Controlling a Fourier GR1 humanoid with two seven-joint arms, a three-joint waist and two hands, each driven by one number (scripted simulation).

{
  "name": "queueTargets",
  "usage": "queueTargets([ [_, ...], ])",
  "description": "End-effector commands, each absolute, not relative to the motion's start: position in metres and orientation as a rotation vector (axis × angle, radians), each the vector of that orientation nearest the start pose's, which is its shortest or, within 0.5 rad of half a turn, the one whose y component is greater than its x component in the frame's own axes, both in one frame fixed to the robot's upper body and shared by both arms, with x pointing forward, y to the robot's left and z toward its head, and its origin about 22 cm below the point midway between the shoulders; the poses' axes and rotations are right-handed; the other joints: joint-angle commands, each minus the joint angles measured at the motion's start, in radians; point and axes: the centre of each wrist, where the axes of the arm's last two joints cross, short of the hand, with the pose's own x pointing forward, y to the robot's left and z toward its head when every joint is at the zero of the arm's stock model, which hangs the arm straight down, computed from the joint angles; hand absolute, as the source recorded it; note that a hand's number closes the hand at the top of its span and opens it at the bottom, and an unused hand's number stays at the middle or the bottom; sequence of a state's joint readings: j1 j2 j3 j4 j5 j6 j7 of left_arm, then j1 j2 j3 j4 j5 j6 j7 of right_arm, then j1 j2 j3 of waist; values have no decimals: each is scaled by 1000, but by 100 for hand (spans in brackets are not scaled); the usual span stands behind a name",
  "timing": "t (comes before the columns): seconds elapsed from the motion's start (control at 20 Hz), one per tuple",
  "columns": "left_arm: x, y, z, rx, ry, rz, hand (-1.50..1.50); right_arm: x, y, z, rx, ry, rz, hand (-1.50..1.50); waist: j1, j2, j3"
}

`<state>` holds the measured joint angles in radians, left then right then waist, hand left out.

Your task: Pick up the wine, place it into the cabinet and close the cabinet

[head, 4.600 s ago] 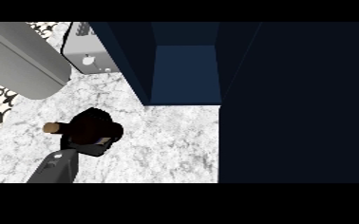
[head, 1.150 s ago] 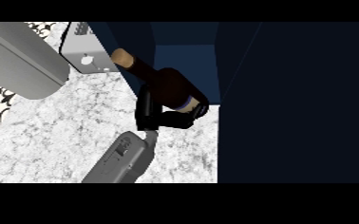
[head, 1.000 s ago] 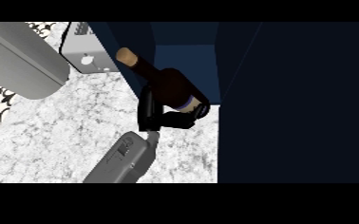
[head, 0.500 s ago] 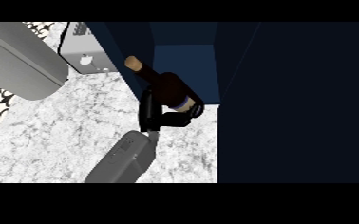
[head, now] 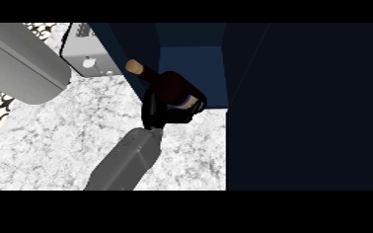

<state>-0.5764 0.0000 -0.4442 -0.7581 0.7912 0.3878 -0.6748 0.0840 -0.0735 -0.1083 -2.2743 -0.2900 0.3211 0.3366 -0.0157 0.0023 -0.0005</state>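
Marbled counter (head: 65, 143) meets dark blue cabinet (head: 188, 59); grey appliance (head: 29, 69) left.

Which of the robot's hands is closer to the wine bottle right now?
Only one hand shows, fingers curled round the wine bottle at the open cabinet. Its forearm enters lower left, so it is probably the left. The other hand is out of view.
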Motion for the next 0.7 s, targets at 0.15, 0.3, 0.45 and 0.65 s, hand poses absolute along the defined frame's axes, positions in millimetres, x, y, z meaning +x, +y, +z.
queueTargets([
  [0.15, 339, 88, -47, -211, -1687, 275, 150, 171, -259, 137, 277, -1900, 232, -150, -8, 1, 0],
  [0.3, 345, 91, -46, -234, -1693, 265, 150, 185, -252, 116, 270, -1883, 235, -150, -4, 2, 0],
  [0.45, 367, 90, -28, -239, -1668, 292, 150, 180, -248, 134, 270, -1878, 241, -150, -8, 2, 0],
  [0.65, 365, 91, -33, -245, -1695, 313, 150, 176, -267, 141, 251, -1878, 250, -150, -11, 2, 0],
])
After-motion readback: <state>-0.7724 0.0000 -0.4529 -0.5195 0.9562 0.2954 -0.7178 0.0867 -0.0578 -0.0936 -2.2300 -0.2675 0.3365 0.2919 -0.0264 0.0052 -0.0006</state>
